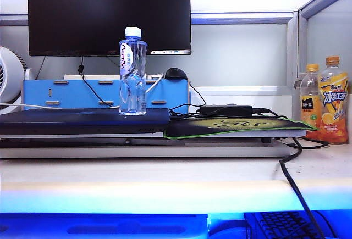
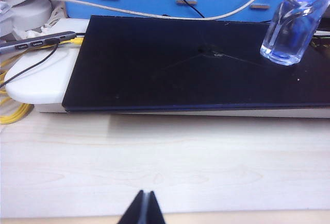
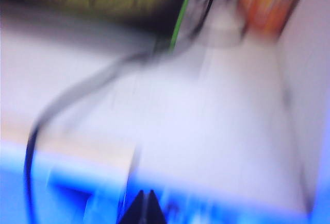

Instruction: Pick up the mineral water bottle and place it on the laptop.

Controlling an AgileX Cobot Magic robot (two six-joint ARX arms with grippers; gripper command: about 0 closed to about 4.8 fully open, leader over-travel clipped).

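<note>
Mineral water bottle (image 1: 132, 71): stands upright on the laptop (image 1: 82, 121), towards that slab's right end in the exterior view, white cap on, nothing gripping it. The left wrist view shows its clear base resting flat on the dark lid.
Laptop: lies closed and flat on a pale riser on the table (image 1: 165, 178), in front of the blue stand (image 1: 66, 93) and the black monitor (image 1: 109, 14).
Neighbours: the green-edged mouse pad (image 1: 236, 127) lies just beside the laptop to the right; two orange drink bottles (image 1: 325, 100) stand at the far right, well apart from the water bottle.
Left pincer (image 2: 144, 209): fingertips pressed together into a single dark point, holding nothing, raised above table height and held back short of the table's front edge.
Right pincer (image 3: 145, 207): tips meet in a closed point, empty. Its wrist view is heavily smeared; only the mouse pad's green edge, a dark cable (image 3: 77, 98) and an orange blur can be made out.
Arms in exterior view: neither shows.
Step in hand: by my reading the placing is done, since the bottle stands free on the lid and both pincers are clear of it.
Next move: little beyond parking the arms away from the laptop, keeping wide of the cable so nothing tugs the riser and tips the tall, narrow bottle.
</note>
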